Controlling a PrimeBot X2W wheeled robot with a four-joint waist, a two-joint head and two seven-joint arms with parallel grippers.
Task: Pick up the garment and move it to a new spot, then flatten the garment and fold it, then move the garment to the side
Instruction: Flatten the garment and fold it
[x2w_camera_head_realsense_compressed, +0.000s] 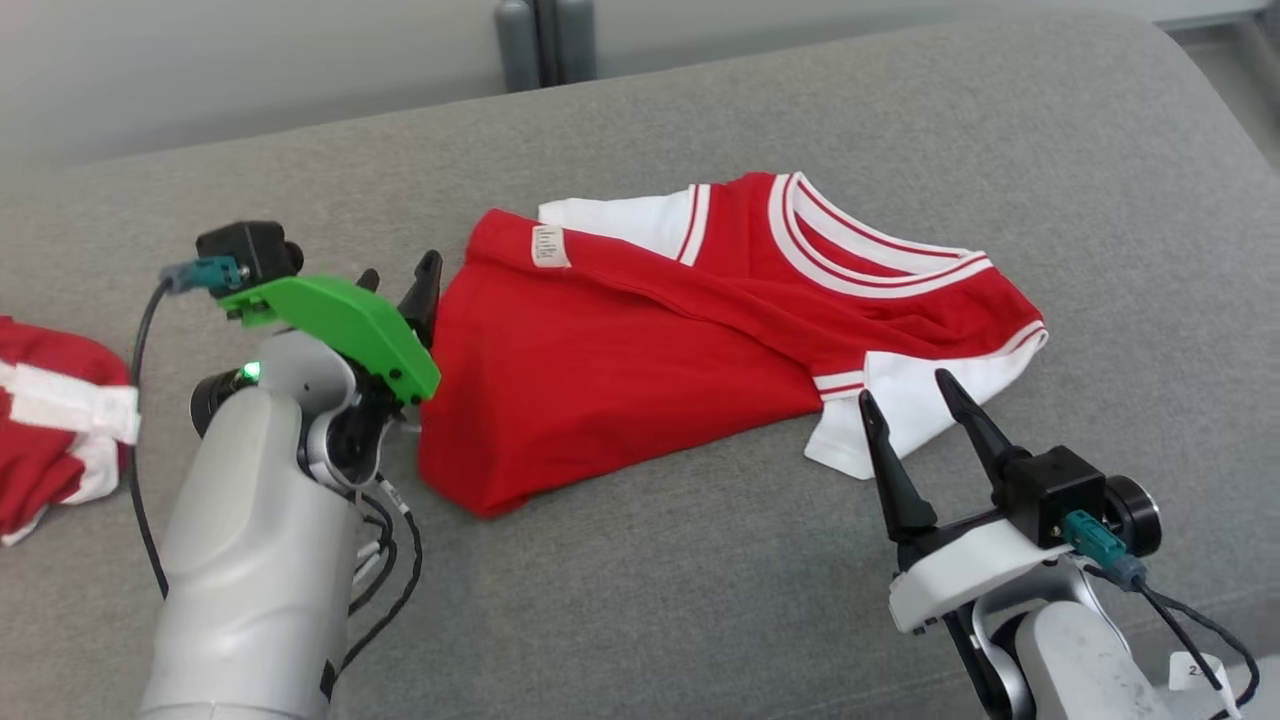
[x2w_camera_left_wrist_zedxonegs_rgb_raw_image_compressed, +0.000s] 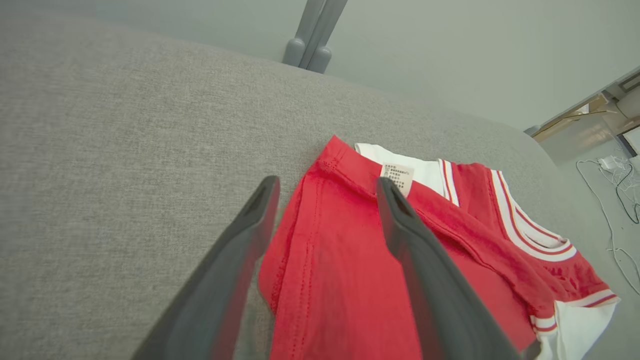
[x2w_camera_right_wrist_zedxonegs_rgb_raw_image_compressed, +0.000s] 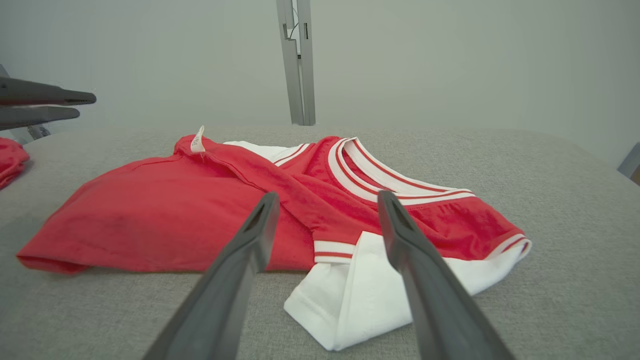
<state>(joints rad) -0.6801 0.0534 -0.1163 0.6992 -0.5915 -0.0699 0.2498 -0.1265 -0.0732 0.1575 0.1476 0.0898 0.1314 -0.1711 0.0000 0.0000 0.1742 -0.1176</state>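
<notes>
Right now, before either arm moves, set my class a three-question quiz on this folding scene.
1. True or false: the right gripper has its fingers shut on the garment.
2. What lies at the head view's far left? A another red and white garment; B a towel; C a box.
3. Fill in: the collar is trimmed red and ____.
Key: 1 false, the fingers stand open; 2 A; 3 white.

Grey cushion (x2w_camera_head_realsense_compressed: 640, 620), grey post (x2w_camera_head_realsense_compressed: 545, 40) behind

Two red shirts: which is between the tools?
The middle shirt, with the striped collar and label showing, between the left tool and right tool. The other shirt lies bunched at the left edge.
</notes>
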